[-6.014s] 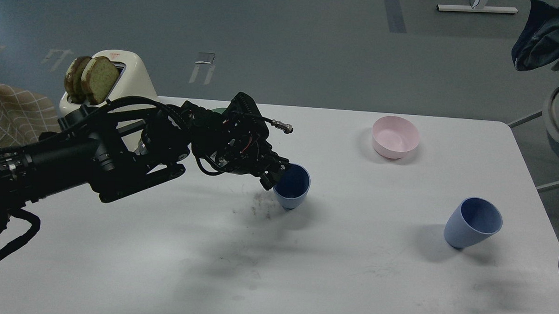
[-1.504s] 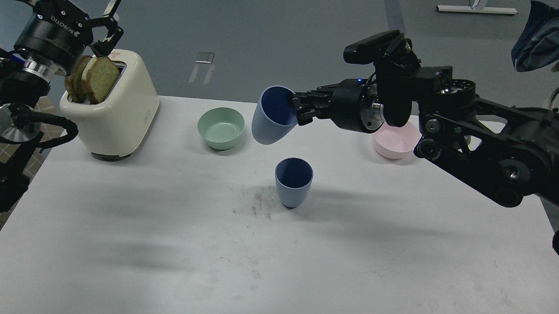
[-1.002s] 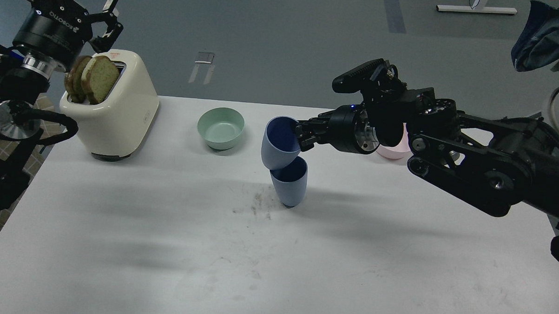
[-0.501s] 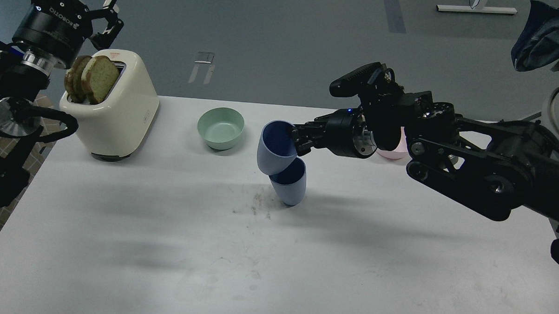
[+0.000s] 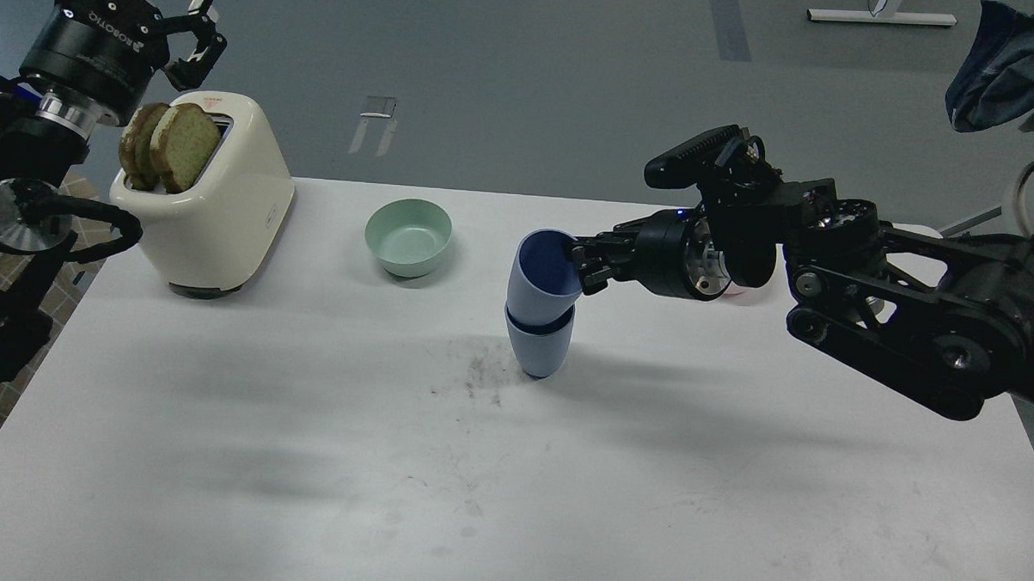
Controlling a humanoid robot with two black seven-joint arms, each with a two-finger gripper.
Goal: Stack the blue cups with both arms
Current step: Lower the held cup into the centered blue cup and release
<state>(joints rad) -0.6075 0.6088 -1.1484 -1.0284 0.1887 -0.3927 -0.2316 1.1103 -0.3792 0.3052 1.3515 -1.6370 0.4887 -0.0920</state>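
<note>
You're at the seating step: right tool [image 5: 583,270] is clamped on the rim of the upper blue cup [image 5: 542,267], which sits partly inside the lower blue cup [image 5: 538,347] mid-desk [image 5: 306,421], tilted a bit off its axis. Next move needs you to square it up, press it down, then let go (lower cup could tip). Left tool [image 5: 195,21] is parked high over the toaster [image 5: 219,203], fingers spread, holding nothing

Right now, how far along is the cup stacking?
Nearly done: the upper cup sits inside the lower cup, slightly tilted. The right gripper pinches its rim. The left gripper is open, up by the toaster. Left: release and pull the right arm clear.
</note>
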